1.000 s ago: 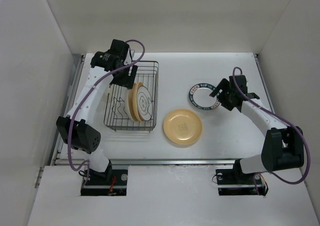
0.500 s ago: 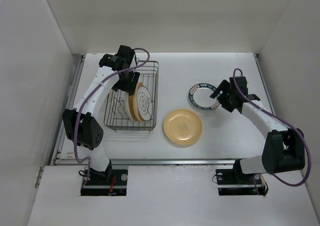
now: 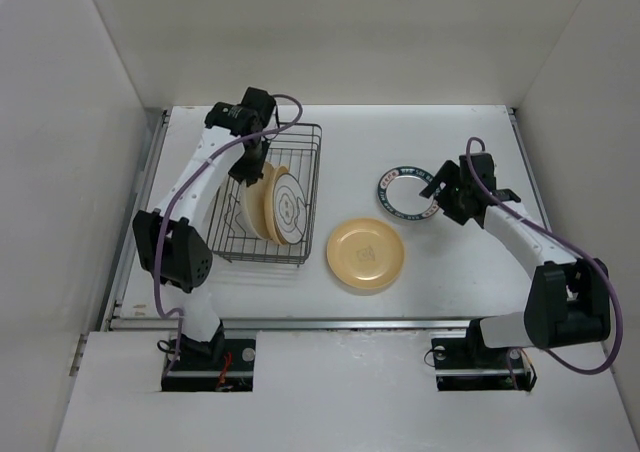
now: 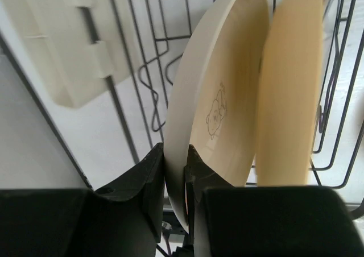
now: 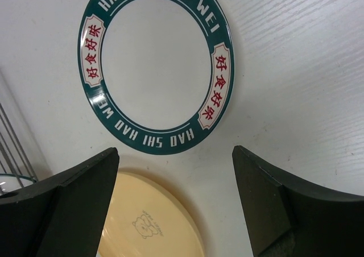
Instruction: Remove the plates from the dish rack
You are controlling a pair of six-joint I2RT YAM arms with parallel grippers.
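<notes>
One yellow plate (image 4: pixel 287 98) beside cream plate (image 4: pixel 219 81).

Top looks down, wide; wrists close, seemingly on plates (image 5: pixel 156 69).

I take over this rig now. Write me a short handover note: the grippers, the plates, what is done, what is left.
Left gripper: shut on the rim of a cream plate standing in the rack.
Right gripper: open, above the green-rimmed plate, holding nothing.
Done: green-rimmed plate and a yellow plate lie flat on the table.
Left: lift out the cream plate, then the second yellow plate beside it; more may be hidden.
</notes>
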